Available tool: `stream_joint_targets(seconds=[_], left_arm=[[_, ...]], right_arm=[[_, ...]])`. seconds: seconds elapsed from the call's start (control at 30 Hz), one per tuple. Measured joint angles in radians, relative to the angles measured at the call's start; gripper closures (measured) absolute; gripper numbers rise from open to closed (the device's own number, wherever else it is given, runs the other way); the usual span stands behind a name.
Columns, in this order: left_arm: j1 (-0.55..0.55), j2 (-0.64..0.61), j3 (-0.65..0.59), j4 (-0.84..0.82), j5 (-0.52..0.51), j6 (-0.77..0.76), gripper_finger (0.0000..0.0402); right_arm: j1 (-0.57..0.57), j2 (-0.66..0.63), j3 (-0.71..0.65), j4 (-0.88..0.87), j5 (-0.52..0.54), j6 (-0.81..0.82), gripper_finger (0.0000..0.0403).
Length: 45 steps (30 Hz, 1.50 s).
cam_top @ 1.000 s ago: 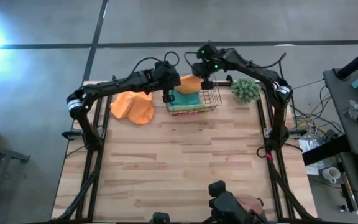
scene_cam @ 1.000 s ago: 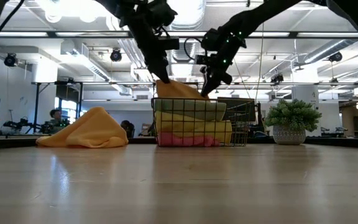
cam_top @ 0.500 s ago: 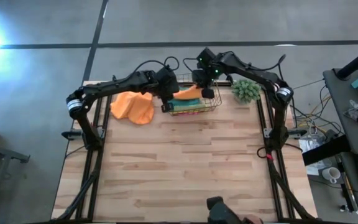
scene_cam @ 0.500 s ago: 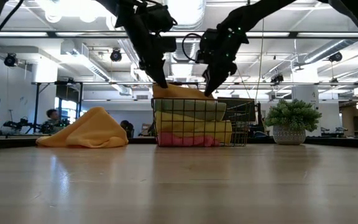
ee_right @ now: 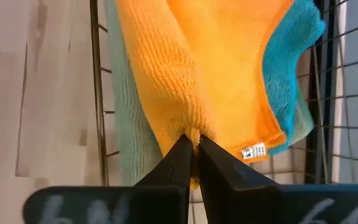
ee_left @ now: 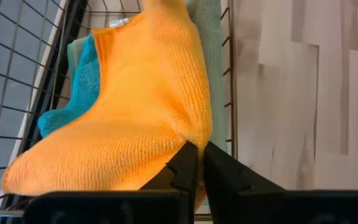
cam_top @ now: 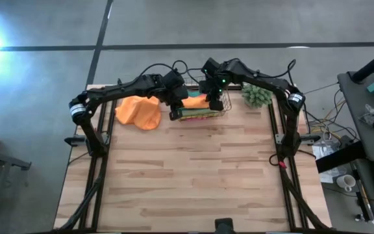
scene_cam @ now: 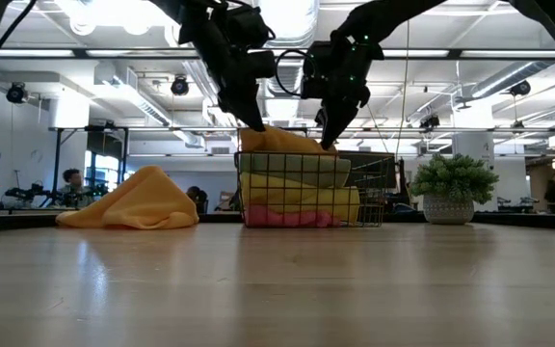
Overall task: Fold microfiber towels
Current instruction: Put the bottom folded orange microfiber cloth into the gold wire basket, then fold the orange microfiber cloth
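An orange towel (cam_top: 197,101) lies on top of the stack in a wire basket (scene_cam: 302,188) at the table's far middle. Under it show teal (ee_left: 73,93), light green (scene_cam: 292,172), yellow (scene_cam: 302,202) and pink (scene_cam: 292,220) towels. My left gripper (cam_top: 174,109) is shut on the orange towel at the basket's left side. My right gripper (cam_top: 217,104) is shut on it at the basket's right side. A second orange towel (cam_top: 140,112) lies crumpled on the table left of the basket. My left gripper pinches a puckered bit of the orange towel's edge (ee_left: 194,138) between its two fingertips, coming slanting from above. The towel's body lies on the stack in the basket, raised a little at the pinch (scene_cam: 256,133). My right gripper pinches a puckered bit of the orange towel's edge (ee_right: 193,134) between its two fingertips, near the corner with the white tag (ee_right: 253,151), slanting from above. The towel rests on the stack, raised a little at the pinch (scene_cam: 324,145).
A small green plant in a white pot (cam_top: 257,94) stands right of the basket. The bare wooden table (cam_top: 193,169) stretches from the basket to the near edge. A person (scene_cam: 70,183) sits far back in the room.
My right gripper has moved toward the table's near edge with its corner of the orange towel. The towel, which lay over the basket's far side, is now drawn across the top of the stack. My left gripper has shifted slightly toward the near edge.
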Motion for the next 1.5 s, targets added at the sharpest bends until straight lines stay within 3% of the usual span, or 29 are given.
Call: stream_joint_targets(seconds=[0.3, 0.5, 0.67, 0.87, 0.97, 1.1, 1.3, 1.5], left_arm=[[0.0, 0.0, 0.0, 0.008, 0.002, -0.059, 0.029], [0.0, -0.009, 0.028, -0.005, 0.002, -0.068, 0.0222], [0.008, -0.035, 0.118, -0.059, -0.011, -0.067, 0.0207], [0.018, -0.096, 0.171, -0.169, -0.181, -0.066, 0.0206], [0.023, -0.143, 0.147, -0.242, -0.215, -0.081, 0.0206], [0.023, -0.209, 0.057, -0.288, -0.221, -0.182, 0.0206], [0.021, -0.344, -0.203, -0.25, -0.241, -0.326, 0.0206], [0.023, -0.44, -0.518, 0.009, -0.246, -0.419, 0.0206]], right_arm=[[0.001, -0.007, 0.001, -0.046, -0.003, 0.044, 0.0306], [0.0, -0.031, 0.079, -0.157, -0.003, 0.045, 0.0263], [0.0, -0.043, 0.153, -0.151, -0.003, 0.051, 0.0255], [0.0, -0.039, 0.143, -0.044, -0.037, 0.044, 0.0265], [0.0, -0.027, 0.136, -0.037, -0.04, 0.052, 0.0271], [0.003, -0.015, 0.136, -0.039, -0.04, 0.067, 0.0277], [0.045, -0.015, 0.137, -0.037, -0.04, 0.047, 0.0286], [0.093, -0.015, 0.138, -0.033, -0.038, 0.093, 0.0292]])
